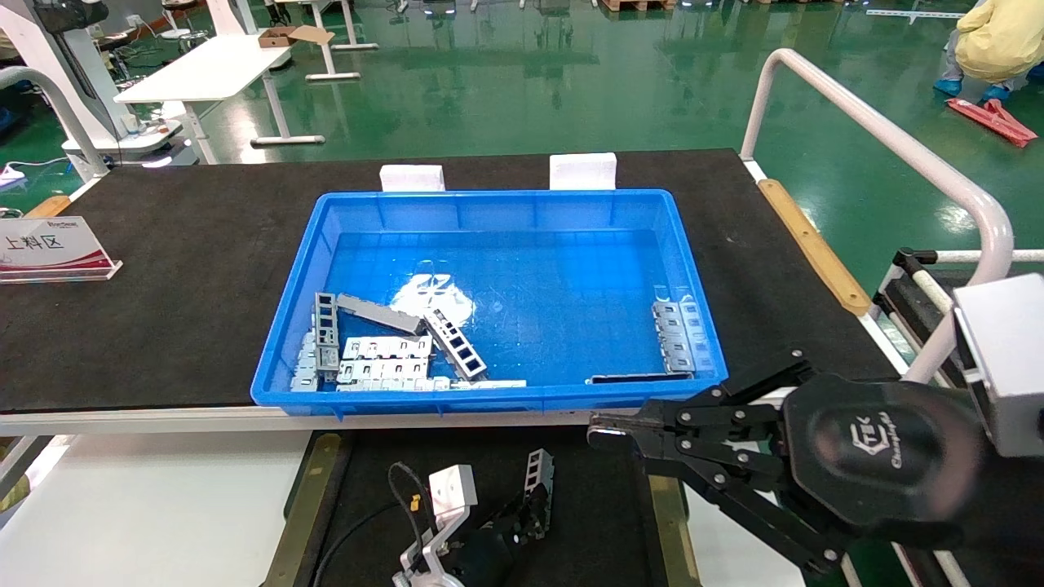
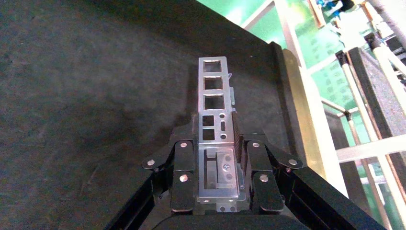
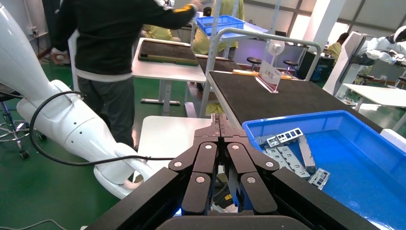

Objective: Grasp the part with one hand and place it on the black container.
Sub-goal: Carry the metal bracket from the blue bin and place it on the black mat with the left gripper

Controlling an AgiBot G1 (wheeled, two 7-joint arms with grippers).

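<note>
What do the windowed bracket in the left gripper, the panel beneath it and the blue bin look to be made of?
Silver-grey windowed channel bracket, clamped in the left gripper: looks like thin sheet metal, dull bright finish, punched rectangular cut-outs.
Flat matte-black tray panel: probably a felt-like or rubbery mat, finely grainy, no glare.
Blue rectangular bin: likely moulded plastic, glossy, floor reflecting light.

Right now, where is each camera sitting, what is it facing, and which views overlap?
Head view: from the head, down on the blue bin; left pincer holds the part over the black container; right pincer at the bin's near rim.
Left wrist view: along the left pincer, shut on the part, over the container.
Right wrist view: along the shut right pincer, facing the bin.
Shared: head and left wrist show the part; head and right wrist, the bin.
</note>
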